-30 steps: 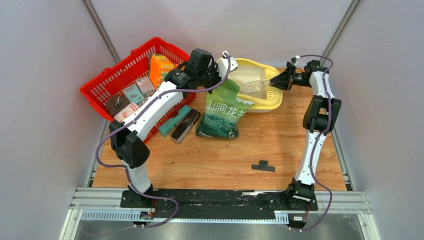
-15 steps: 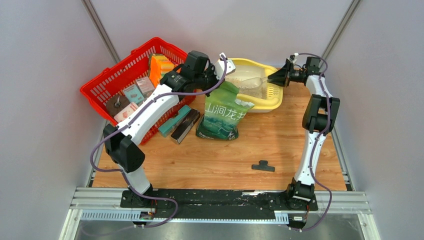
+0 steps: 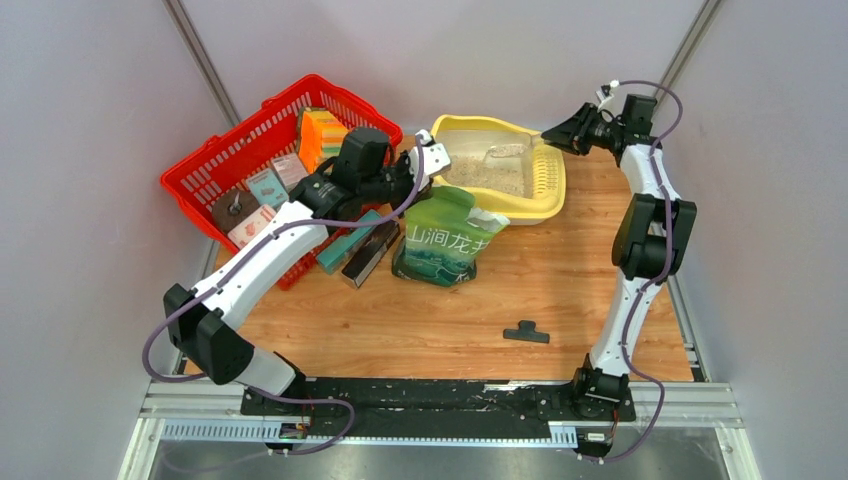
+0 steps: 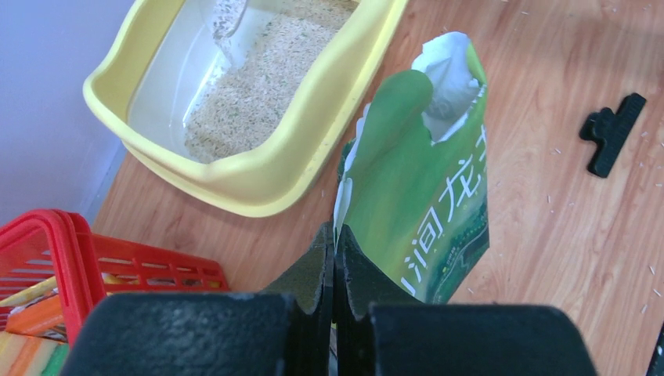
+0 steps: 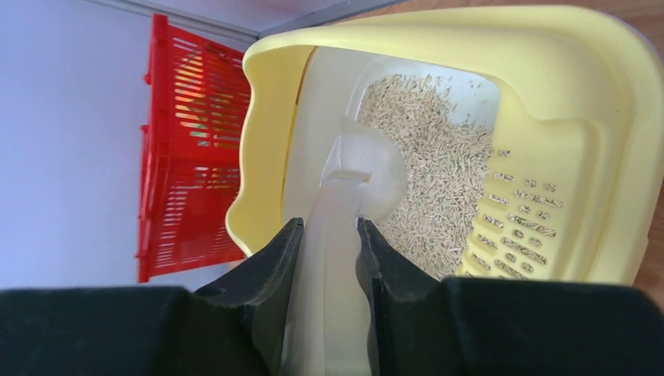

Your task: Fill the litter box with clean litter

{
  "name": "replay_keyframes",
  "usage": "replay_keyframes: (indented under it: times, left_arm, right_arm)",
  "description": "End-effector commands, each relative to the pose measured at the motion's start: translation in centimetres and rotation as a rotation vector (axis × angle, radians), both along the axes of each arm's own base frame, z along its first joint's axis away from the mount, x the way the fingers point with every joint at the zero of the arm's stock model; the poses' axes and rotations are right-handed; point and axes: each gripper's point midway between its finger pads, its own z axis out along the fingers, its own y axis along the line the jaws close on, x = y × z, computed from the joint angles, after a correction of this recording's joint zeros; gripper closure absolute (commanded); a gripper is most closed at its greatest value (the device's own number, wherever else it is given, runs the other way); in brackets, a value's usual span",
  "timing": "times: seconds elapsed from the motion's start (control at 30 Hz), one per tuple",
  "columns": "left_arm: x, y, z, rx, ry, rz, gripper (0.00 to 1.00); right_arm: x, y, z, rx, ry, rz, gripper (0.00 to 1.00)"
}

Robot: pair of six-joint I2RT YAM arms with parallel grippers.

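Grey-walled enclosure, wooden tabletop (image 3: 560,290): the litter box (image 3: 548,195) stands at the far edge. Within the last second the right arm has lifted back past the box's perforated side, and the left arm has swung down-left, drawing the green litter bag (image 3: 445,240) with it. The left gripper (image 4: 334,243) has its fingers pressed together on the bag's top edge, while the right gripper (image 5: 329,231) pinches the handle of a translucent scoop (image 5: 360,164), tipped and apparently empty. The clean litter (image 3: 495,172) covers only part of the basin floor, so I judge that one load has been delivered and more are required.
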Motion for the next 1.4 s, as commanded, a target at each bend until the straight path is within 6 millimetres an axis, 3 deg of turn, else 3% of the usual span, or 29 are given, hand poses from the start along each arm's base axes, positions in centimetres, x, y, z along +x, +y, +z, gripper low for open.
replay_keyframes:
  times: [0.0, 0.13, 0.37, 0.4, 0.47, 0.57, 0.6, 0.63, 0.7, 0.77, 0.8, 0.83, 0.87, 0.93, 0.97, 1.1, 1.17, 1.2, 1.37]
  left_arm:
    - [-2.2, -0.4, 4.7, -0.129, -0.142, -0.092, 1.0]
    - [-3.9, 0.4, 4.3, -0.13, -0.179, -0.136, 1.0]
    - [-5.2, 1.1, 3.9, -0.159, -0.186, -0.138, 1.0]
    - [-5.3, 1.1, 4.1, -0.164, -0.195, -0.134, 1.0]
    - [-5.3, 1.3, 4.3, -0.175, -0.198, -0.127, 1.0]
    - [-5.5, 1.3, 4.3, -0.183, -0.195, -0.126, 1.0]
    - [-5.4, 1.3, 4.3, -0.185, -0.197, -0.126, 1.0]
    - [-5.3, 1.2, 4.0, -0.186, -0.193, -0.125, 1.0]
    - [-5.2, 1.0, 4.1, -0.193, -0.193, -0.122, 1.0]
    - [-5.1, 0.7, 4.3, -0.197, -0.191, -0.13, 1.0]
    - [-4.9, 0.7, 4.4, -0.201, -0.189, -0.127, 1.0]
    - [-4.7, 0.6, 4.6, -0.204, -0.191, -0.115, 1.0]
    - [-4.5, 0.6, 4.8, -0.211, -0.197, -0.11, 1.0]
    - [-4.4, 0.6, 5.1, -0.218, -0.197, -0.102, 1.0]
    - [-4.4, 0.6, 5.2, -0.22, -0.199, -0.097, 1.0]
    - [-3.7, 1.0, 5.1, -0.222, -0.187, -0.045, 1.0]
    - [-3.3, 1.0, 5.6, -0.242, -0.192, -0.016, 1.0]
    - [-3.1, 1.1, 5.6, -0.257, -0.178, 0.012, 1.0]
    - [-2.6, 1.5, 6.5, -0.322, -0.17, 0.082, 1.0]
  right_arm:
    - [-0.4, -1.5, 3.3, -0.299, -0.147, -0.136, 1.0]
    - [0.4, -2.3, 4.1, -0.484, -0.208, -0.201, 1.0]
    - [1.5, 0.9, 4.0, -0.679, -0.308, -0.139, 1.0]
    - [1.6, 0.7, 4.2, -0.71, -0.312, -0.16, 1.0]
    - [1.6, 0.5, 4.8, -0.738, -0.328, -0.17, 1.0]
    - [0.7, 0.4, 8.3, -0.802, -0.422, -0.175, 1.0]
    - [0.2, 0.7, 8.1, -0.856, -0.469, -0.126, 1.0]
    - [-0.7, 1.0, 9.8, -0.9, -0.531, -0.11, 1.0]
    - [-2.6, 3.5, 10.2, -0.89, -0.55, -0.036, 1.0]
    - [-5.0, 3.9, 14.5, -0.847, -0.622, -0.078, 1.0]
    - [-6.0, 4.0, 15.8, -0.845, -0.647, -0.096, 1.0]
    - [-7.0, 4.0, 16.0, -0.842, -0.646, -0.102, 1.0]
    - [-9.2, 3.9, 18.6, -0.821, -0.677, -0.136, 1.0]
    - [-11.9, 4.8, 19.4, -0.716, -0.657, -0.081, 1.0]
    - [-14.7, 5.9, 19.9, -0.669, -0.643, -0.012, 1.0]
    - [-22.8, 8.8, 18.8, -0.486, -0.541, 0.28, 1.0]
    - [-25.9, 9.4, 17.0, -0.454, -0.504, 0.391, 1.0]
    - [-27.3, 9.6, 17.3, -0.448, -0.518, 0.411, 1.0]
    - [-30.5, 9.5, 14.7, -0.482, -0.452, 0.49, 1.0]
